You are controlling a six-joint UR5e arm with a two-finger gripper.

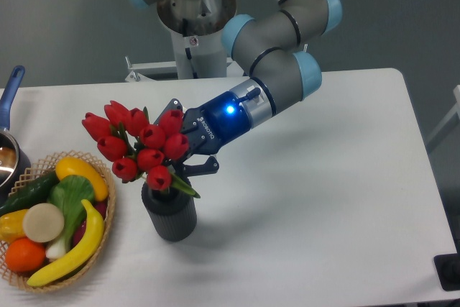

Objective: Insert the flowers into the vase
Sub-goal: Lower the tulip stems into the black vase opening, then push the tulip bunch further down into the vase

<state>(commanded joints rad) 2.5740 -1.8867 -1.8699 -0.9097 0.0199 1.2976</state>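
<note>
Flowers [141, 145] sit with the stems down inside the vase [171, 214]; the red heads crowd just above its mouth and spill toward the basket [108, 210] side. Vase stands upright on the table [323, 199], just beside the basket, between it and the arm.

Gripper [192, 157] lies close against the bunch on the side away from the basket, just above the vase rim. Fingers partly hidden behind buds and a leaf; cannot tell whether the jaws clamp the stems or stand parted.

Handling, as a judgement: the bunch looks light and top-heavy, with soft heads and leaves that would crush or bend under a pinch. The tied stems look like the stiffest part and the sensible place to hold, just under the heads, where the gripper is now. The vase seems light enough to tip if the bunch is dragged sideways.

Orientation: the long axis runs from the stems in the vase mouth up to the heads, tilted off vertical, with the heads leaning away from the gripper and over toward the basket. Stem ends hidden in the vase; depth unclear.
</note>
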